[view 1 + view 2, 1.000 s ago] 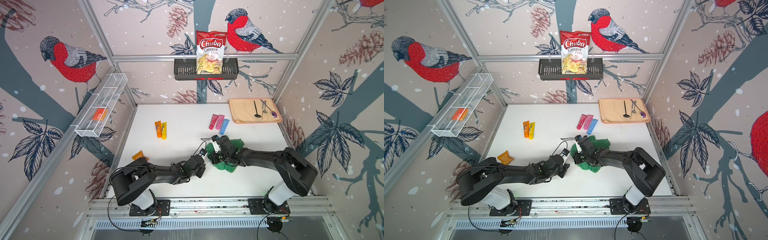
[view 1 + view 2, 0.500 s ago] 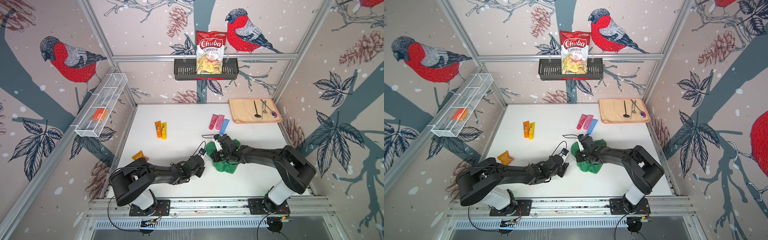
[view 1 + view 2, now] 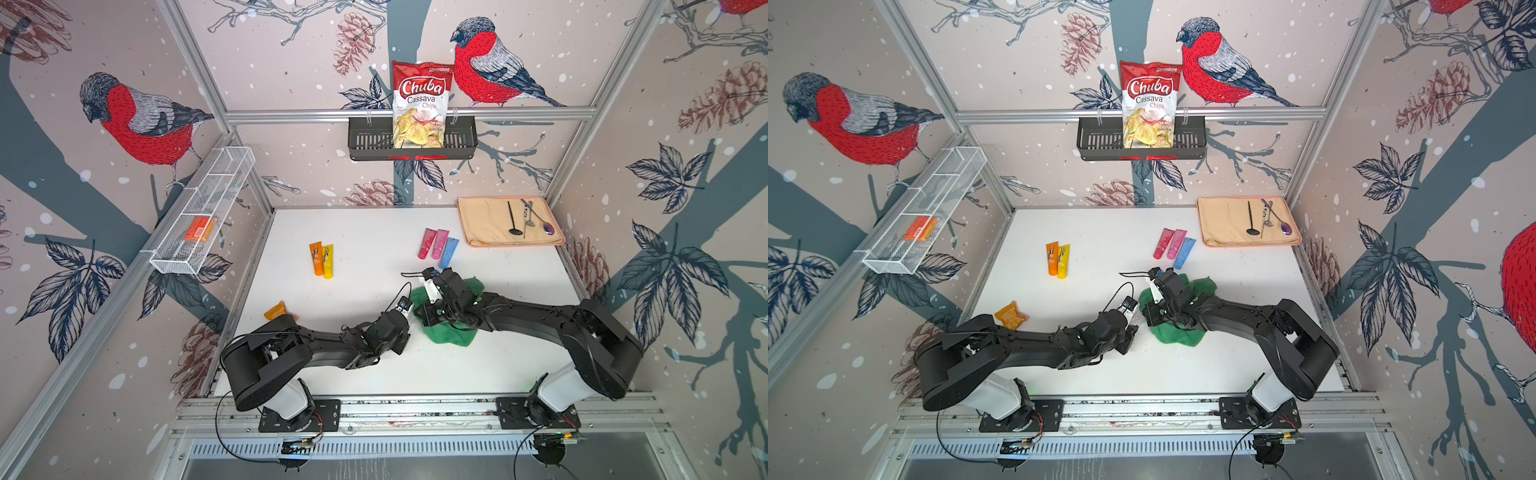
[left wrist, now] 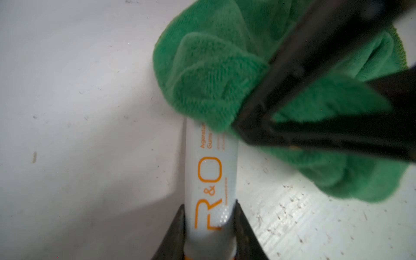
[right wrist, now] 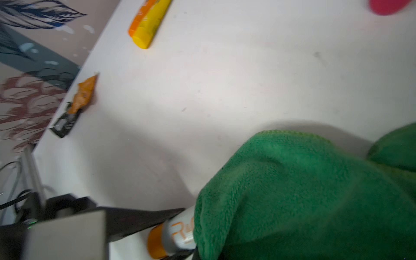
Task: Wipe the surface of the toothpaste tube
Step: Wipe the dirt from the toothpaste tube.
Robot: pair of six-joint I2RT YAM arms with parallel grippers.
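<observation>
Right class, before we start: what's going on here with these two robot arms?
The left gripper is clamped on a white toothpaste tube near its orange cap. The right gripper, shut on a bunched green cloth, holds it over the tube's far end. The orange lettering nearer the cap is uncovered.

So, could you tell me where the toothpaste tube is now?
In the left wrist view the white toothpaste tube is clamped at its cap end in the left hand, its far end under the green cloth that the right hand grips.

Left gripper (image 4: 209, 209) and right gripper (image 4: 254, 128) clamped, seemingly almost touching.
</observation>
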